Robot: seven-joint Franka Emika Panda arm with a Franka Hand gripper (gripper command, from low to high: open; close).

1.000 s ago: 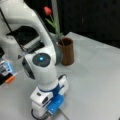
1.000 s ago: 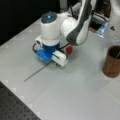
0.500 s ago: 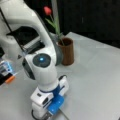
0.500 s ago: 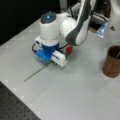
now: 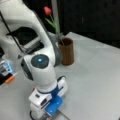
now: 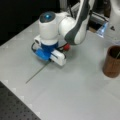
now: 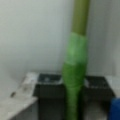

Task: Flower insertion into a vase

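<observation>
A flower lies flat on the table under my gripper (image 6: pixel 50 57). Its thin stem (image 6: pixel 37 73) runs toward a front view's bottom left, and its red head (image 6: pixel 67 47) shows behind the hand. In the wrist view the green stem (image 7: pixel 75 57) passes between the two dark fingers (image 7: pixel 47 83), which press it from both sides. My gripper (image 5: pixel 47 110) stands low on the table. The brown vase (image 5: pixel 66 51) stands upright behind it and holds a red tulip (image 5: pixel 47 10) with green leaves. The vase (image 6: pixel 112 61) is far off at a front view's right.
A blue and orange device (image 5: pixel 7 71) sits at a front view's left edge. A black perforated board (image 6: pixel 15 105) borders the table at a front view's bottom left. Other equipment with a blue light (image 6: pixel 103 27) stands behind the vase.
</observation>
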